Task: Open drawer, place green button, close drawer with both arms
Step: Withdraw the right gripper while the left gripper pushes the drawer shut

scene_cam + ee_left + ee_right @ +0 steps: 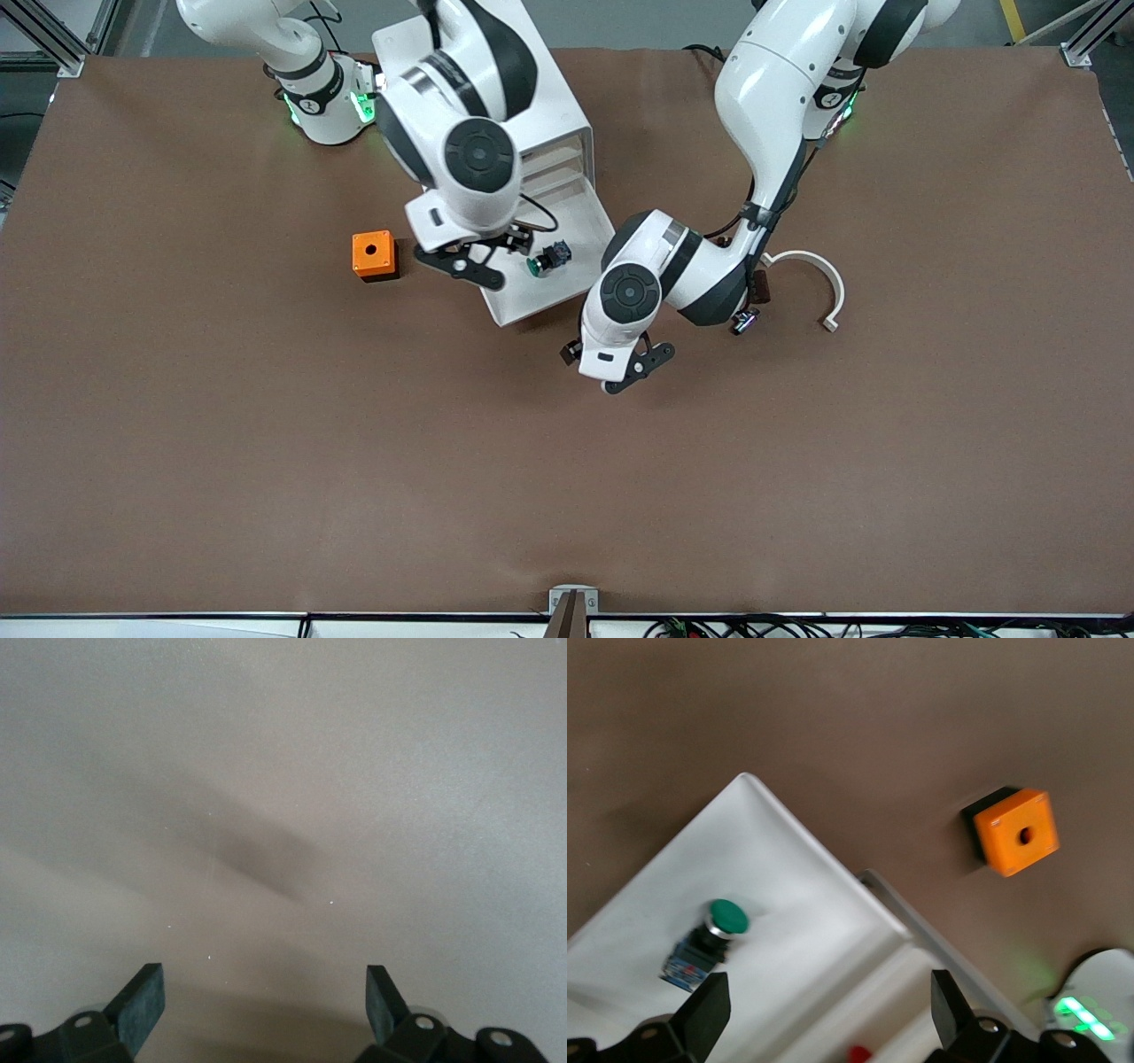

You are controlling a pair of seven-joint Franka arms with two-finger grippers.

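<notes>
The lowest drawer [532,306] is pulled out of the white cabinet [549,124]. The green-capped button [547,260] lies on its side in the drawer's tray; it also shows in the right wrist view [709,939] on the white tray [788,904]. My right gripper [478,257] is open and empty, over the drawer's end toward the right arm, beside the button. My left gripper [631,366] is open and empty, low over bare table just nearer the front camera than the drawer's front; its view shows only fingertips [142,1001] and brown table.
An orange cube with a hole [373,255] stands on the table beside the drawer, toward the right arm's end; it shows in the right wrist view [1014,833]. A white curved bracket [819,283] lies toward the left arm's end.
</notes>
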